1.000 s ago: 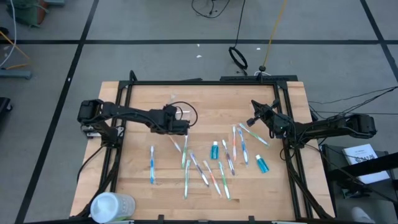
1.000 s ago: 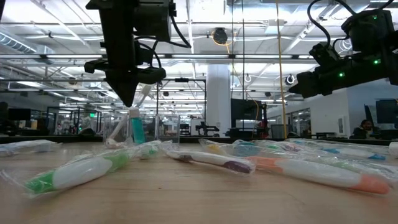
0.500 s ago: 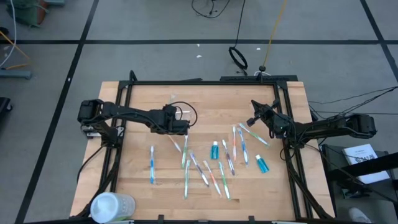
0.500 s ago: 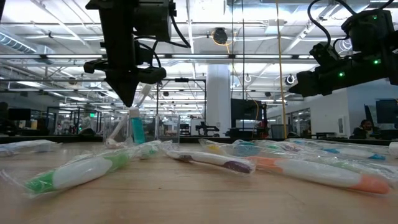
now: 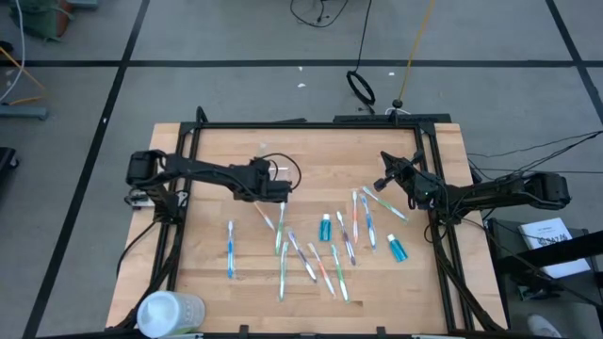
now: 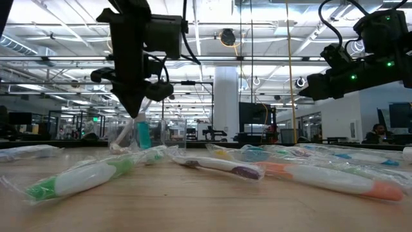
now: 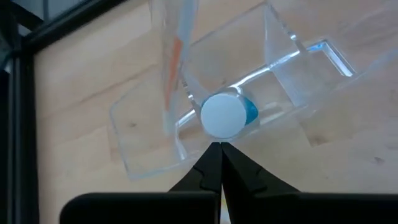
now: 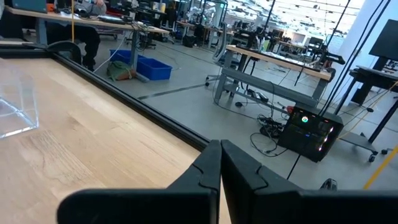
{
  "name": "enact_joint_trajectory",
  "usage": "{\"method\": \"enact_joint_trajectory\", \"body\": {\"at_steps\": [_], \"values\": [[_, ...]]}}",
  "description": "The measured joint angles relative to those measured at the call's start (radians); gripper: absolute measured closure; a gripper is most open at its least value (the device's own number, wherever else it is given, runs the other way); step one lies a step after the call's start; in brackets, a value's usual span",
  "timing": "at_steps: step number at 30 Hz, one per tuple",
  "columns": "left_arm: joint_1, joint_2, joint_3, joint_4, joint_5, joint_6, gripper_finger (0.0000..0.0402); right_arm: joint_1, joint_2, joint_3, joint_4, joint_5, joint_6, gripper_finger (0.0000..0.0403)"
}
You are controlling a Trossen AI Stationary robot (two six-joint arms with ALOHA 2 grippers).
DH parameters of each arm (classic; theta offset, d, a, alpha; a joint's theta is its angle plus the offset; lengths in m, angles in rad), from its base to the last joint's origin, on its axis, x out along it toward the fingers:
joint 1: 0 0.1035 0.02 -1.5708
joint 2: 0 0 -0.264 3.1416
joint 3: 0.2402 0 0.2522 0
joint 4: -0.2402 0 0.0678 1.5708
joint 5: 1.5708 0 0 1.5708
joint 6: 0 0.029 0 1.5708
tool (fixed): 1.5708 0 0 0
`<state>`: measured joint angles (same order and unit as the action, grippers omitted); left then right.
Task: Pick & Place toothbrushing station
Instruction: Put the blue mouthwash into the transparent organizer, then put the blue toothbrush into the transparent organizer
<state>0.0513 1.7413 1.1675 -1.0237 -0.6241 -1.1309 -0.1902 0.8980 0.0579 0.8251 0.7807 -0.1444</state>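
From above, the pale wood-grain worktop carries a loose scatter of slim pastel toothbrushes near its middle, one blue brush lying apart from them. Two small teal toothpaste tubes lie among the brushes. The left tool hangs with its tips together just beside the clear plastic cup; the right tool, tips also together, sits near the far brushes. A white cylindrical container stands at the near corner.

At table height, brushes in glossy crinkled wrappers fill the foreground, and the left tool's dark tapered tip points down over a teal tube.

From the left wrist, the shut fingers aim at a clear angular holder holding a tube with a round white cap.

The right wrist shows shut fingers over bare wood.
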Motion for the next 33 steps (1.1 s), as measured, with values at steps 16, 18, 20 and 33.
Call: {"method": "enact_joint_trajectory", "body": {"at_steps": [16, 18, 20, 33], "values": [[0.039, -0.009, 0.000, 0.042, -0.030, 0.003, 0.0399, 0.000, 0.000, 0.000, 0.000, 0.000, 0.002, 0.0402], [0.057, -0.009, 0.000, 0.048, -0.031, 0.016, 0.0400, 0.000, 0.000, 0.000, 0.000, 0.000, 0.002, 0.0401], [0.074, -0.009, 0.000, 0.069, -0.031, 0.040, 0.0398, 0.000, 0.000, 0.000, 0.000, 0.000, 0.002, 0.0402], [0.083, -0.009, 0.000, 0.148, -0.005, 0.111, 0.0395, 0.000, 0.000, 0.000, 0.000, 0.000, -0.001, 0.0402]]}}
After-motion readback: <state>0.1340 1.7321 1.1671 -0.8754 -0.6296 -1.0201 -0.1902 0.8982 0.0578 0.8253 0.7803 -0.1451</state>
